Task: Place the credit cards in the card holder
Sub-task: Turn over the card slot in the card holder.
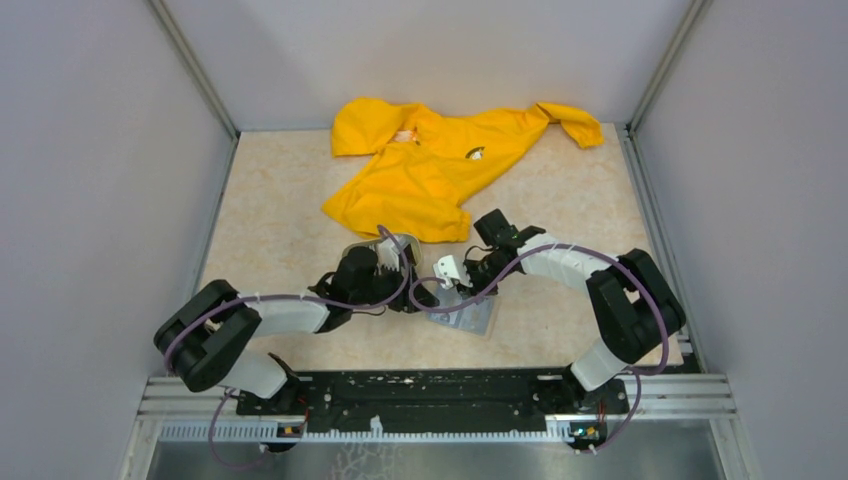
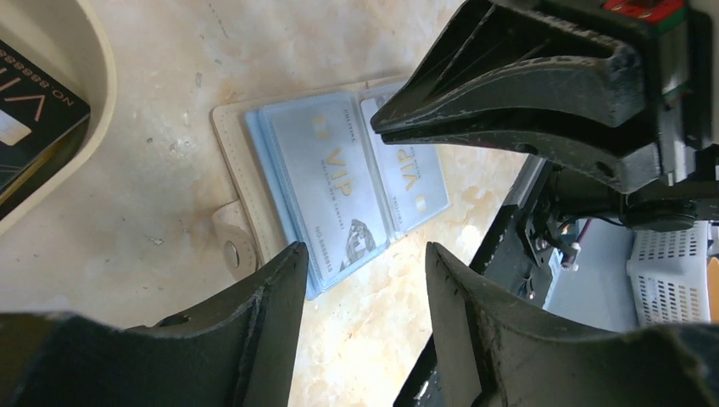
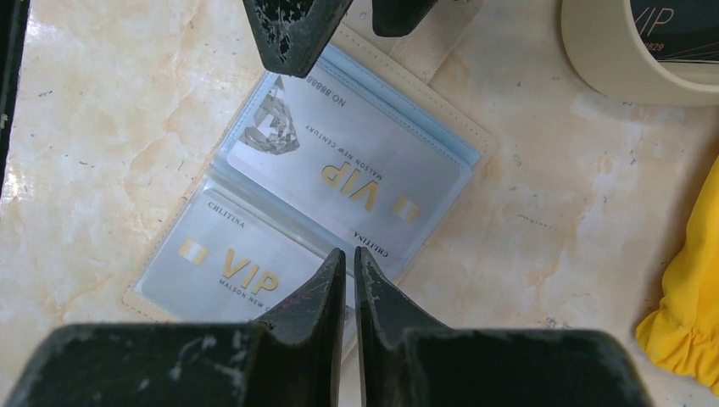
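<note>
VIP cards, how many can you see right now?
3: two silver cards side by side in the open card holder's clear pockets, and one dark card in the beige tray. More may be hidden beneath it.

I see a tabletop (image 1: 280, 200) of pale beige, marble-patterned stone with faint orange veins. Plain grey-lilac walls box it in: one on the left (image 1: 90, 180), one on the right (image 1: 760, 150) and one at the back (image 1: 420, 50). Slim metal posts (image 1: 195, 65) run down the two far corners. A ribbed aluminium rail (image 1: 180, 400) edges the near side, and below it lies a dull metal sheet (image 1: 450, 462). A crumpled yellow jacket (image 1: 430, 165) lies at the far end. My left wrist view catches a white perforated basket (image 2: 670, 275) beyond the table edge. The light is even and soft.
</note>
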Robot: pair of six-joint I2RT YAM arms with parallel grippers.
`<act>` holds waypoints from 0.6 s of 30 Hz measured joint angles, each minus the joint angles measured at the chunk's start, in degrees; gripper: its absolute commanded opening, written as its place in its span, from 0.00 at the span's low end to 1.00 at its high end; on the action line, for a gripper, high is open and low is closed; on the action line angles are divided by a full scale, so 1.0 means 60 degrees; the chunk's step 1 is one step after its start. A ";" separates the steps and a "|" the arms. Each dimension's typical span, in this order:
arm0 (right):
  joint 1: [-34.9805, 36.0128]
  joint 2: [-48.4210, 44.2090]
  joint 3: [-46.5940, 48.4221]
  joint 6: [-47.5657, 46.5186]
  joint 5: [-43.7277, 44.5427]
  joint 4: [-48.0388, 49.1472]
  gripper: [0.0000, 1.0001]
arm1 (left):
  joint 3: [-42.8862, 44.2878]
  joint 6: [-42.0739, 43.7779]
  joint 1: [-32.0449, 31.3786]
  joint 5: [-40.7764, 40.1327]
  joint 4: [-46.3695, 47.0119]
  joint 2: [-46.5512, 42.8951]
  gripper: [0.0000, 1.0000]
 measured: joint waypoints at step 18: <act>0.0040 0.0015 -0.0080 0.0036 -0.0044 0.0189 0.05 | -0.0087 -0.0710 -0.0215 -0.0022 0.0193 0.0659 0.56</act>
